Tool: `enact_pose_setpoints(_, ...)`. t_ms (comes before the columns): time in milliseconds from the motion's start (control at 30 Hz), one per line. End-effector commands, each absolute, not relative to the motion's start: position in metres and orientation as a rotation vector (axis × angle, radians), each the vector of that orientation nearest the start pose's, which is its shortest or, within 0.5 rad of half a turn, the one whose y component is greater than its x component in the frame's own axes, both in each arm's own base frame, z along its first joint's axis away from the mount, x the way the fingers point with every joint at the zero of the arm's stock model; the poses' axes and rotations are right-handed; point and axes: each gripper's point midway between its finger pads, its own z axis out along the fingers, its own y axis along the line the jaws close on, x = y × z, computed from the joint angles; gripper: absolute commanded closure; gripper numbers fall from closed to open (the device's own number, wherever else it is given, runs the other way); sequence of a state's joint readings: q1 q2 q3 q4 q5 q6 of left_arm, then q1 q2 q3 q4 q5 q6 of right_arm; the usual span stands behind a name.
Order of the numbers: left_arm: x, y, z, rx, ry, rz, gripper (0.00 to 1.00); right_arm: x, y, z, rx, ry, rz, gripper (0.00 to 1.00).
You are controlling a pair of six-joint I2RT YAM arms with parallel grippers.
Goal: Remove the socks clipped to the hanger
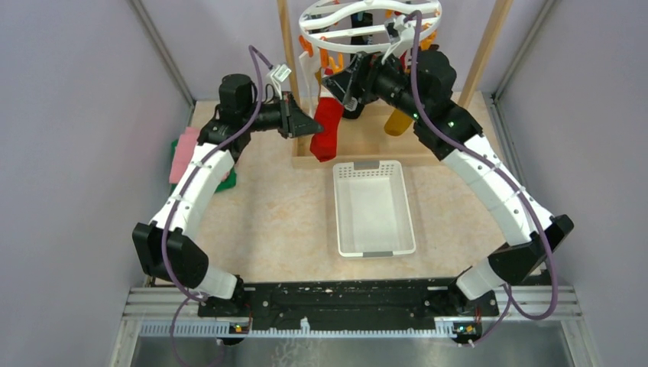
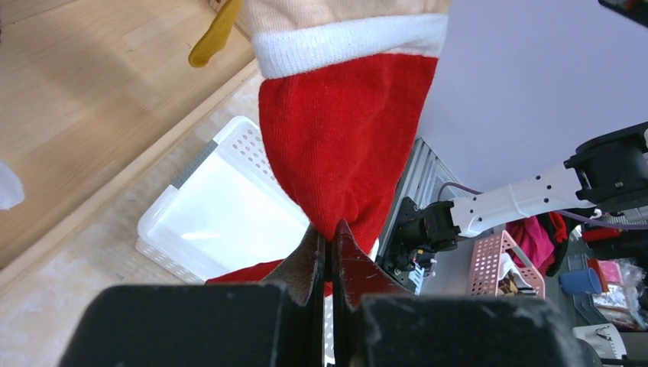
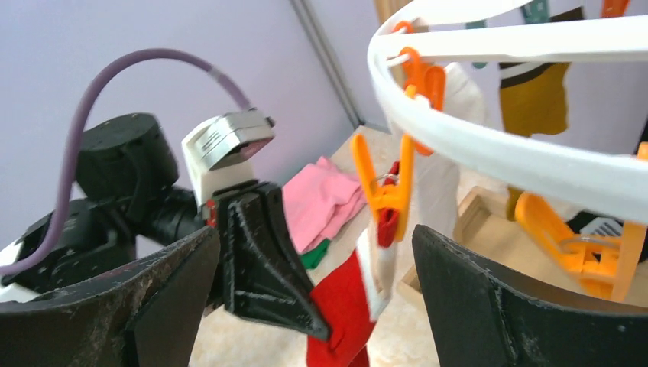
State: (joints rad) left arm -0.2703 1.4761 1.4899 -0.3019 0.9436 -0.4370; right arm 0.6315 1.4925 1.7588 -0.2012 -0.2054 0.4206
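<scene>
The white oval hanger (image 1: 370, 19) hangs from a wooden frame with orange clips below its ring (image 3: 474, 145). A red sock with a white cuff (image 1: 328, 126) dangles from one orange clip (image 3: 390, 191). My left gripper (image 1: 315, 126) is shut on the red sock's lower part (image 2: 344, 138), its tips (image 2: 330, 233) pinching the fabric. My right gripper (image 3: 315, 233) stands open just below the ring, one finger on each side of that clip and cuff, touching neither. A mustard sock (image 3: 535, 99) and a white sock (image 3: 443, 176) also hang from the hanger.
A white slotted basket (image 1: 374, 206) sits on the table in front of the wooden frame base (image 1: 367, 157). Folded pink cloth (image 1: 187, 153) and green cloth (image 1: 227, 182) lie at the left. Pale lavender walls close in both sides.
</scene>
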Motion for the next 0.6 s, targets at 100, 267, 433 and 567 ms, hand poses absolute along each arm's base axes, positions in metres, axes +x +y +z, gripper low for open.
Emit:
enact_pose_setpoints(100,0.314,-0.254,0.381,0.611,1.796,-1.324,1.00,0.378,0.306,0.474,-0.333,1.613,0.791,0.05)
enact_pose_setpoints(267,0.310,-0.259,0.379,0.625,1.797,-1.324,1.00,0.390,0.310,0.478,-0.344,1.583,0.757,0.17)
enact_pose_setpoints(433,0.309,-0.263,0.372,0.626,1.817,-1.320,1.00,0.401,0.310,0.481,-0.324,1.558,0.730,0.30)
enact_pose_setpoints(567,0.310,-0.264,0.369,0.629,1.821,-1.303,1.00,0.401,0.307,0.487,-0.309,1.529,0.717,0.31)
